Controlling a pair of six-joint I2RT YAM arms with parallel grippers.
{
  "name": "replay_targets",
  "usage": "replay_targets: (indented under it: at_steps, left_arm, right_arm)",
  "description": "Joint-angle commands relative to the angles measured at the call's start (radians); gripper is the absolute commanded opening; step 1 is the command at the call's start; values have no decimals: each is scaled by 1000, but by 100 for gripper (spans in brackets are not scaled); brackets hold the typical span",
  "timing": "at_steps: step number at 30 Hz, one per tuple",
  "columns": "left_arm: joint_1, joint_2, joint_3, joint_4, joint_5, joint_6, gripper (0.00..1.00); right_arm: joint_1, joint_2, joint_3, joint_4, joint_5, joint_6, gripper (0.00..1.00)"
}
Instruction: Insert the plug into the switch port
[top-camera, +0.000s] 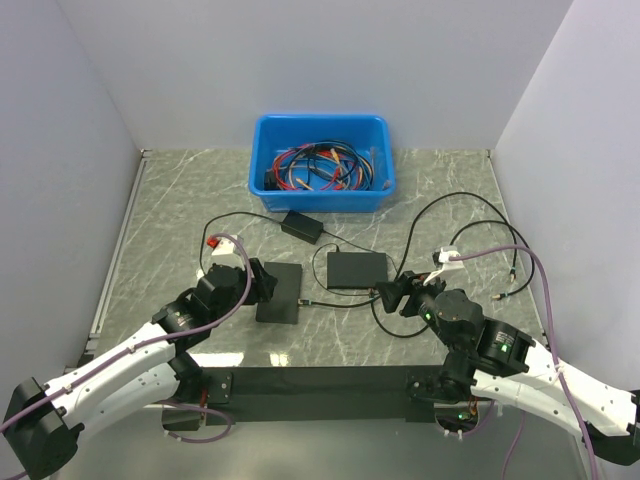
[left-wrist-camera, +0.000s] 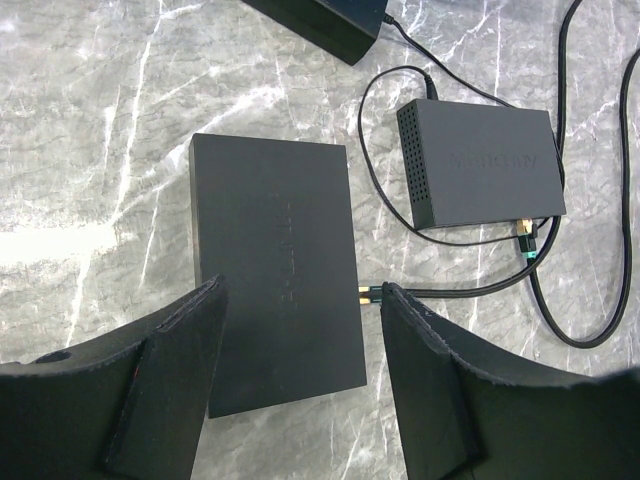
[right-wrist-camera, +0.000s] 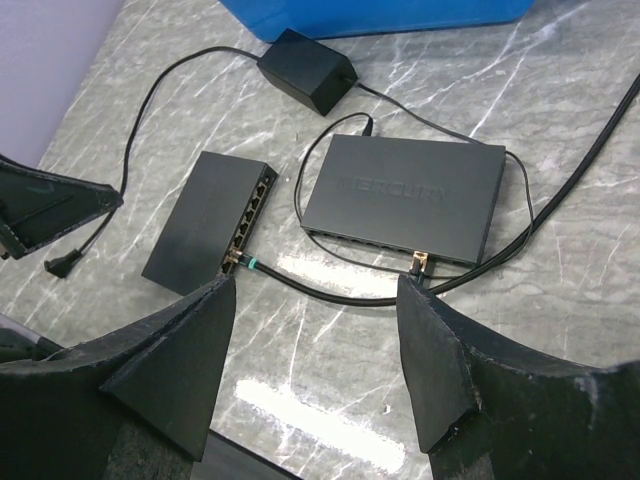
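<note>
The left gripper (left-wrist-camera: 300, 300) and right gripper (right-wrist-camera: 316, 290) hover with jaws apart and empty. Just beyond them, the plug (right-wrist-camera: 234, 261) sits at a port of the small switch (right-wrist-camera: 205, 225), seemingly seated. Farther back on the tabletop (top-camera: 180, 200) lie the larger switch (right-wrist-camera: 405, 195), the adapter (right-wrist-camera: 305, 70) and the blue bin (top-camera: 320, 198).

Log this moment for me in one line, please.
Plug at small switch port | left end effector open | right end effector open

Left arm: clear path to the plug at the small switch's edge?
Probably yes. The left gripper hovers open above the small switch, the plug lies just beside one finger, and nothing covers it; only its own cable trails away.
</note>
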Motion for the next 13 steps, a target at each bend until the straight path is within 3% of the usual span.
replay_targets:
  at_steps: [1,13]
  left_arm:
    - [-5,-12,2,26,-14,15,69]
    - [-8,-19,2,23,-14,13,69]
  right_arm:
    - [6,2,7,12,29,10,72]
    - [6,-2,11,6,44,15,72]
